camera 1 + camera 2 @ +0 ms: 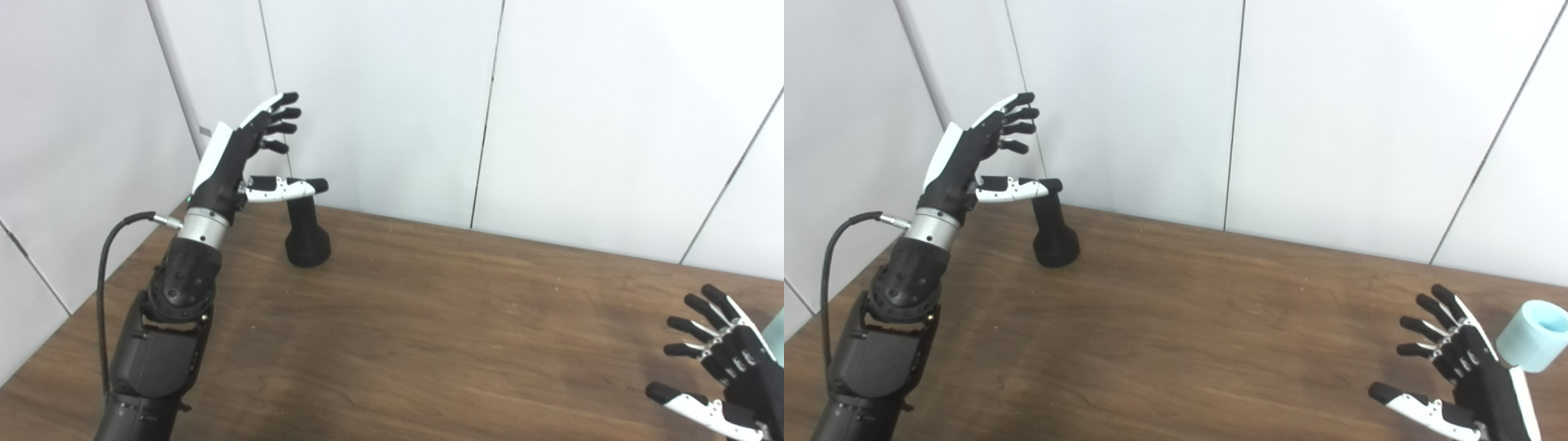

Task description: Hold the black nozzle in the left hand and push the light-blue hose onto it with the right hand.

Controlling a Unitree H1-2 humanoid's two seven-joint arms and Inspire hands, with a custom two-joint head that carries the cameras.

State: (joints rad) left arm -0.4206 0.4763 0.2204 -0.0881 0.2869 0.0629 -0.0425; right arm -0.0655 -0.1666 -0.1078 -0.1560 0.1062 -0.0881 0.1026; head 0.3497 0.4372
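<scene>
Left eye view: left hand (245, 153) spread, empty, above nozzle (306, 233) on counter (429, 318). Lower, wrap neck squarely. Right hand (1464, 373) spread, empty, beside hose (1534, 334).

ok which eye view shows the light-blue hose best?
The right eye view: the light-blue hose shows nearly whole there, open end up, on the table just beyond the open right robot hand. The left eye view catches only a sliver of it at the right edge.
</scene>
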